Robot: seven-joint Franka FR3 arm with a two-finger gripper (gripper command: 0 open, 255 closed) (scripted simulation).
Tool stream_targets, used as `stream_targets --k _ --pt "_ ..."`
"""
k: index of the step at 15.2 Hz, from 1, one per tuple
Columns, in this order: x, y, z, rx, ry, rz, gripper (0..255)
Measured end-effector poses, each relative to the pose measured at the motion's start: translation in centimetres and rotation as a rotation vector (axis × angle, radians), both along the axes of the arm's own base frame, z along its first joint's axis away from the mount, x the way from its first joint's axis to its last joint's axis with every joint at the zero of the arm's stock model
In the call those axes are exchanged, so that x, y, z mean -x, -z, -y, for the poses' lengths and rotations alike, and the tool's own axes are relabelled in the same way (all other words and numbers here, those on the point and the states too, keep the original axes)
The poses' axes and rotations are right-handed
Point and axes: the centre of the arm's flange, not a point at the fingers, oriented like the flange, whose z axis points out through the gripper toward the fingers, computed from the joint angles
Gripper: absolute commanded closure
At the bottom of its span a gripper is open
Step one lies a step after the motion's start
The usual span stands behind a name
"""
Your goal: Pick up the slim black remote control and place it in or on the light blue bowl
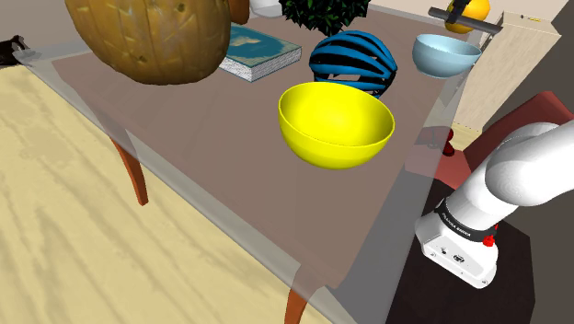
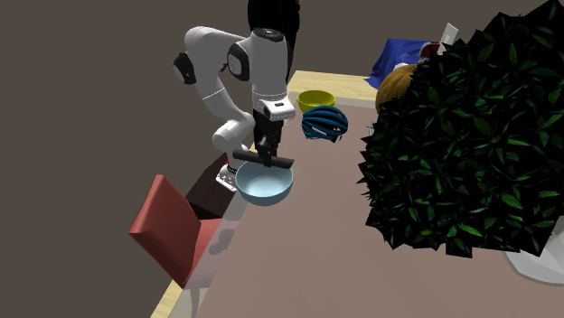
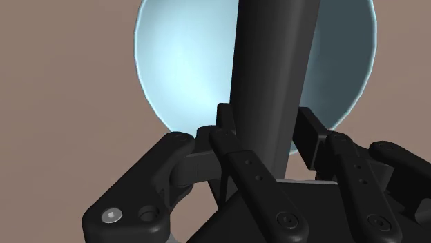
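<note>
Above the light blue bowl, the slim black remote control hangs level, clamped at mid-length by the claw. The claw's fingers are narrowed onto the remote's two long sides. Whether the remote touches the bowl's rim cannot be told.

The wrist view looks along the remote into the bowl's pale interior, with the brown surface on either side. The second exterior view shows what that view hides: the remote spans most of the bowl's width, and the white arm comes down on it nearly vertically. The shoulder view adds a round orange object behind the claw.

The bowl stands at the surface edge nearest the arm. A red chair sits just outside that edge, lower than the surface. A blue-and-black helmet lies near the bowl, and a yellow bowl lies beyond the helmet. In the second exterior view, a broad bare stretch of surface runs from the light blue bowl toward the camera, bounded on that view's right by a dark-leaved plant.
</note>
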Motion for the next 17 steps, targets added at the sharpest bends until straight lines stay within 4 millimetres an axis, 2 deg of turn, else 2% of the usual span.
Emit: stream_targets --k 10,16,17 --pt "0.0 5.3 0.4 0.000 -0.001 0.000 255" --pt "0.0 5.5 0.4 0.001 -0.001 0.001 255" --pt "0.0 5.5 0.4 0.001 -0.001 0.001 0"
